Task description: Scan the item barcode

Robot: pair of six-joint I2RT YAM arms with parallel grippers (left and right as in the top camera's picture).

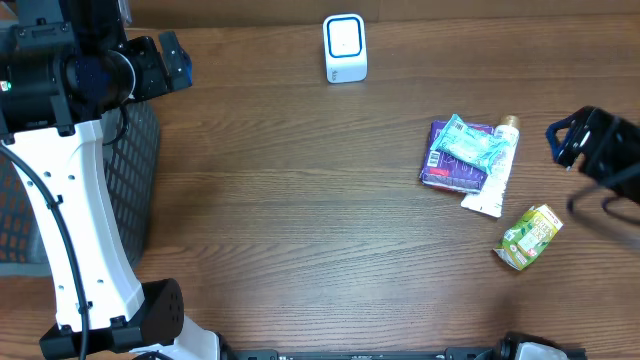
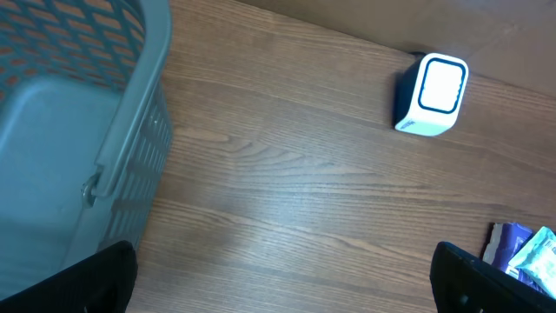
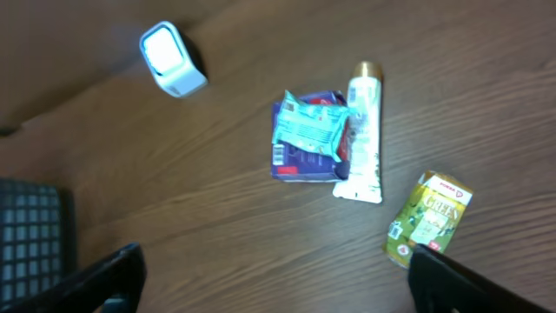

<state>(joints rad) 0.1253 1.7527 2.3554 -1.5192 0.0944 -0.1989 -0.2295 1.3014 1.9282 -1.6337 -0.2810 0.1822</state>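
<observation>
The white barcode scanner [image 1: 345,47] with a blue-edged face stands at the back of the table, also in the left wrist view [image 2: 432,94] and the right wrist view [image 3: 172,69]. To the right lie a purple packet [image 1: 448,168] under a teal packet [image 1: 475,146], a white tube [image 1: 496,175] and a green carton [image 1: 530,237]. My right gripper [image 1: 562,140] hovers open at the right edge, above and right of the pile, nothing between its fingers [image 3: 278,278]. The green carton [image 3: 430,217] lies by its right finger. My left gripper [image 1: 178,65] is open over the far left [image 2: 287,278], holding nothing.
A grey mesh basket [image 1: 130,190] stands at the left edge beside the left arm; its rim [image 2: 130,130] shows in the left wrist view and a corner [image 3: 30,235] in the right wrist view. Bare wood lies between the basket and the pile.
</observation>
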